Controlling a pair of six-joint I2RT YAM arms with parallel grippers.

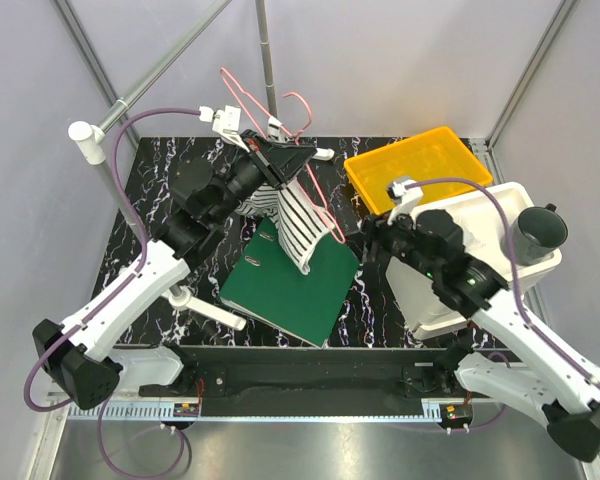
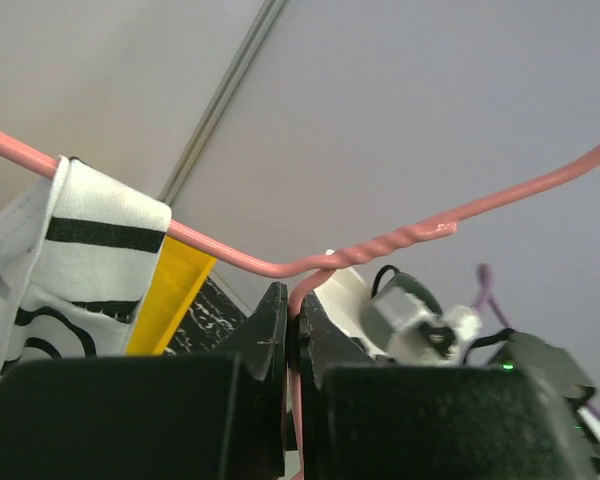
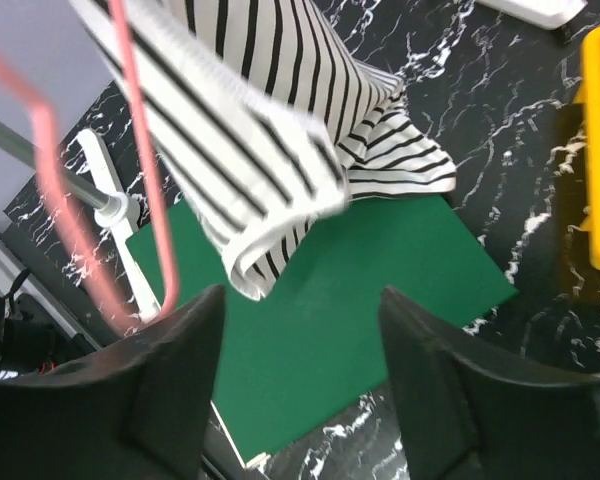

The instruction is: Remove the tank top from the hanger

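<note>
The left gripper [image 2: 295, 345] was raised well above the counter [image 1: 163, 163], its jaws pinched tight on the pink wire of the hanger [image 2: 400, 238], right below the twisted neck. From the top view the hanger sat tilted rather than level. Its long axis ran from far-left to near-right, with one shoulder poking up toward the back wall and the other slanting down toward the right arm. The hook curled off on the far side.

The tank top [image 1: 298, 220] was on the hanger, one strap looped over the wire just left of the grip point in the left wrist view. The garment's long axis dropped from the hanger toward the near edge, stripes running along it. Its lower end came down over the green binder [image 1: 280, 295] lying flat on the counter — couldn't tell if the hem actually rested on it.

The right gripper [image 3: 300, 385] was spread wide with nothing in it, sitting just beside the hanging fabric on its right and facing the stripes and the binder. A yellow tray [image 1: 420, 170] sat further back on the right.
</note>
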